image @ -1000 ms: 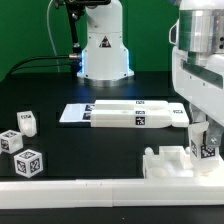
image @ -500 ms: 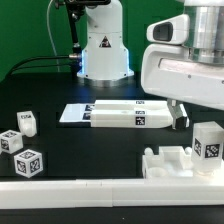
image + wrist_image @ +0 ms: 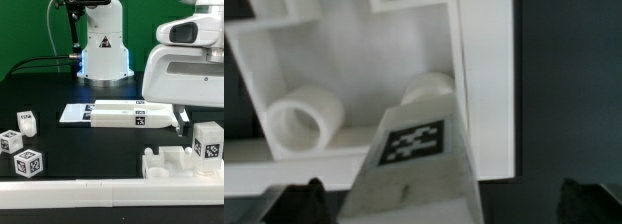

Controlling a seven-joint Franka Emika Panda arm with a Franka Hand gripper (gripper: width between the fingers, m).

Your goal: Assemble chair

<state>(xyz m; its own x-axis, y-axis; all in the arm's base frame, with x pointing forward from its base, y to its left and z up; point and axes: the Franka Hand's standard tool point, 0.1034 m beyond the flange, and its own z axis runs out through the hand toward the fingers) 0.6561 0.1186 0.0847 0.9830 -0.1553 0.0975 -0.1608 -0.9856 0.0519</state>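
In the exterior view my gripper hangs open at the right, above and just behind a tagged white block. That block stands upright on a pegged white chair piece beside the front rail, free of the fingers. Two flat tagged slabs lie mid-table. Three small tagged cubes sit at the exterior view's left. In the wrist view the tagged block rises between my dark fingertips, which stand wide apart and clear of it, with a hollow round socket beside it.
A long white border rail runs along the table's front edge. The arm's base stands at the back centre with cables trailing to the exterior view's left.
The jaws opened and let go of the tagged block, which stays upright on the pegged piece. The gripper then shifted slightly at the same height.
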